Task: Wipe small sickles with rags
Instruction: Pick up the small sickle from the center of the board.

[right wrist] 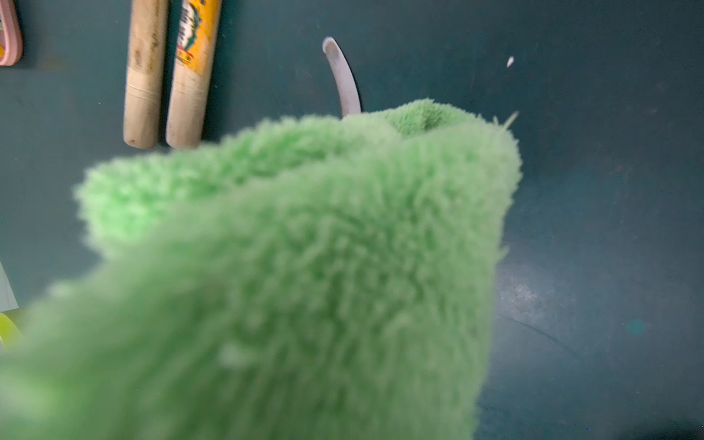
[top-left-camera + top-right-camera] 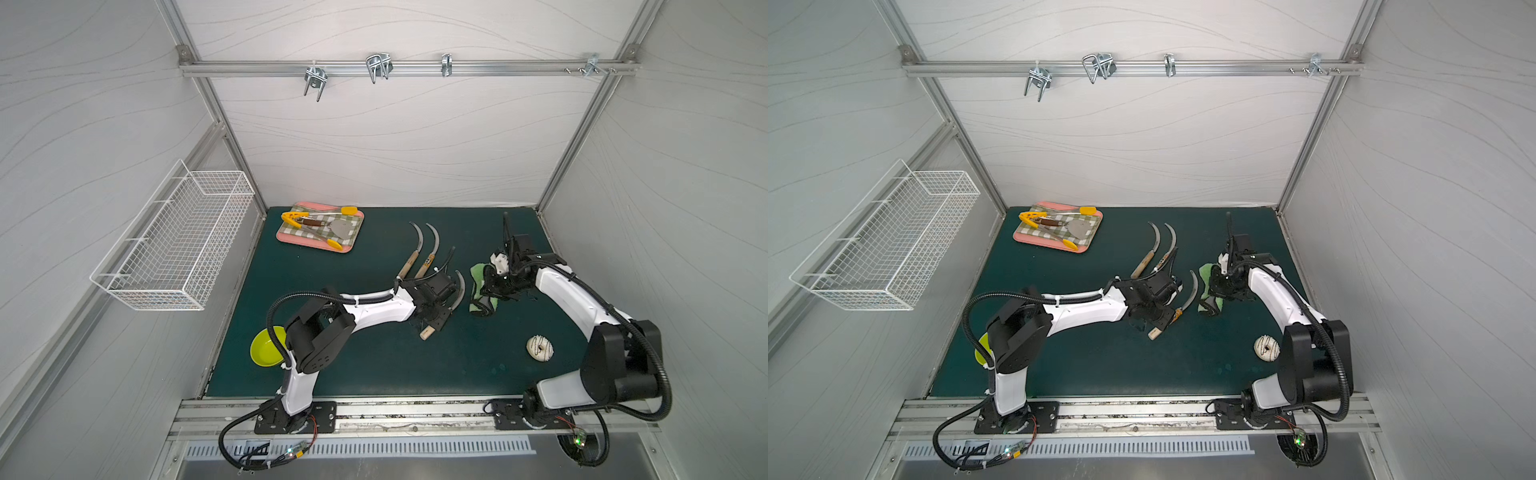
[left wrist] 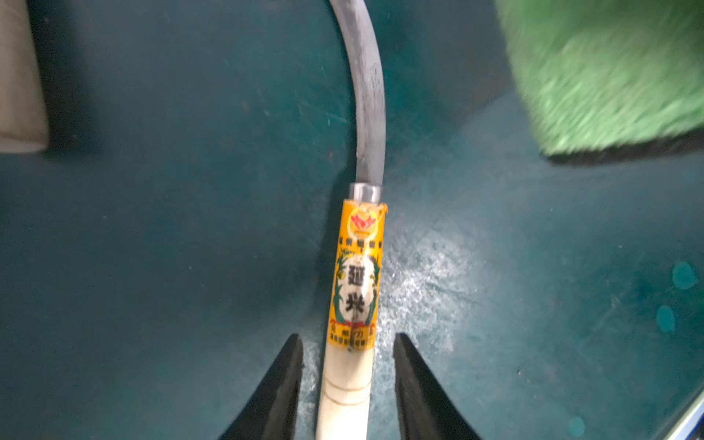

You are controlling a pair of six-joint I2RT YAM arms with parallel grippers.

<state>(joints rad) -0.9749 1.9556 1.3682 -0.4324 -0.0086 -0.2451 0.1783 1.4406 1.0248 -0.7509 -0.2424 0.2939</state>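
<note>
- The third sickle [image 3: 356, 274] lies on the dark green mat [image 2: 353, 353], with its wooden handle toward the front and its grey blade curving away.
- Its handle wears a yellow-orange label: a red emblem at the blade end, then 2 large black characters on a white oval flanked by green stalks. The smaller print is too blurred to read.
- The left gripper [image 3: 346, 336] straddles that handle, released, with a gap on each side.
- The rag [image 1: 304, 266], fluffy light green with dark edging, hangs just beside this sickle's blade, pinched in the right gripper [image 2: 495, 289].
- Behind this sickle, 2 more lie side by side: a plain-handled sickle [image 2: 406, 267] and a labelled sickle [image 2: 427, 262] whose print is unreadable.
- Well behind and left of it sits a pink tray [image 2: 281, 237]; to its front right lies a donut [image 2: 540, 348].
</note>
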